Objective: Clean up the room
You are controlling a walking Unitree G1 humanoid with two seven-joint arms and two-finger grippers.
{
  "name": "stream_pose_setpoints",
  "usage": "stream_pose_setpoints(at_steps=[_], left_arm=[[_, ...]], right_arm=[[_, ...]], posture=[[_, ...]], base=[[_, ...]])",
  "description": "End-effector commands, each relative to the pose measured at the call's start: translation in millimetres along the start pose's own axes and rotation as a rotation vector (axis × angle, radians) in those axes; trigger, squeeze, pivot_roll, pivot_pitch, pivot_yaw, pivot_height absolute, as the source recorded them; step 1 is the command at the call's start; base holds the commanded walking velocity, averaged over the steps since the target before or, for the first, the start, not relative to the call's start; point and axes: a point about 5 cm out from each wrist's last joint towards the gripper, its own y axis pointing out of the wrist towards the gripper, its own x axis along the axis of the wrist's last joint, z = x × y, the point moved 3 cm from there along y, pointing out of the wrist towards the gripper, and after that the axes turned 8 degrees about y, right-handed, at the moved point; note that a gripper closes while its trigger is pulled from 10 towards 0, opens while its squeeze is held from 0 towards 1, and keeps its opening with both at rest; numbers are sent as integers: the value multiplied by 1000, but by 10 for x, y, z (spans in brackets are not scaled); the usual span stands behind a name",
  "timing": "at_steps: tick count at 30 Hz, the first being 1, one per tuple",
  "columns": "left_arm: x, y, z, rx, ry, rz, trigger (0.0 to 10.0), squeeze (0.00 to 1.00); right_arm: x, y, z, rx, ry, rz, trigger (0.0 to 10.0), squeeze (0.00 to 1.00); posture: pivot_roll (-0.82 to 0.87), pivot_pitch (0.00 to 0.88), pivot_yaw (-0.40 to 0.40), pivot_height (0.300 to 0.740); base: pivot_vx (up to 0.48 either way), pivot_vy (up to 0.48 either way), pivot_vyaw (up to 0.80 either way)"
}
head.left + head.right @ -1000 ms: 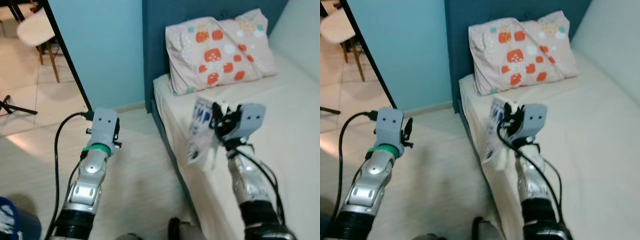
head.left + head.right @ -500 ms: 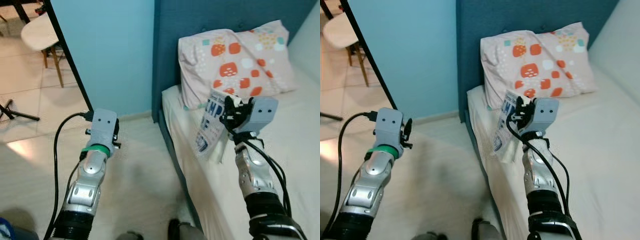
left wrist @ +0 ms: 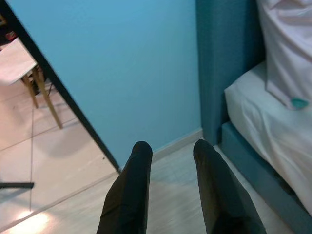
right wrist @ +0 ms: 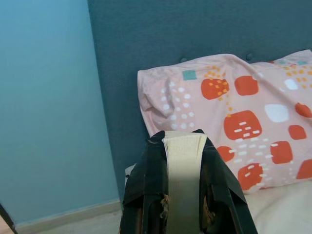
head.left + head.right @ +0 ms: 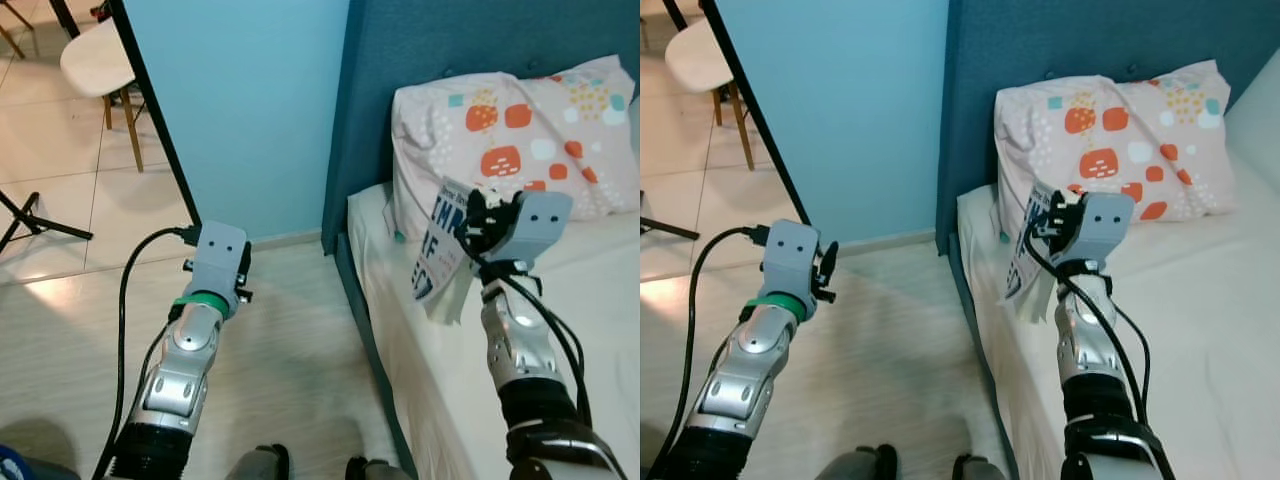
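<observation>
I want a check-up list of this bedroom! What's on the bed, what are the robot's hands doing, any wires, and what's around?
Surface: cream mattress with a pink pillow with orange squares against the dark teal headboard.
Job's things: white paperback book with blue lettering, held over the bed's edge.
Clutter: nothing seen.
Hands: right hand shut on the book; left hand open, holding nothing, over the pale floor.
Cables: black cable looping beside the left arm; black wires along the right arm.
Surroundings: light blue wall, white chair with wooden legs, tiled floor beyond.
</observation>
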Motion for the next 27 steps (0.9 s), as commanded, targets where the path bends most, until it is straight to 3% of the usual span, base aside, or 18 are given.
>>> stream_pose_setpoints(at_steps=[1, 17, 27], left_arm=[[-61, -35, -40, -17, 10, 15, 10000, 0], [-87, -69, -42, -30, 21, 17, 10000, 0], [-65, -236, 18, -63, 13, 2, 10000, 0]], right_arm=[[7, -34, -96, -26, -9, -14, 10000, 0], [-91, -66, -77, -19, -18, 13, 10000, 0], [-121, -24, -240, -80, 63, 39, 10000, 0]], posture=[[52, 89, 45, 730], [53, 107, 49, 730], [77, 204, 81, 730]], base=[[0, 0, 0], [0, 0, 0], [0, 0, 0]])
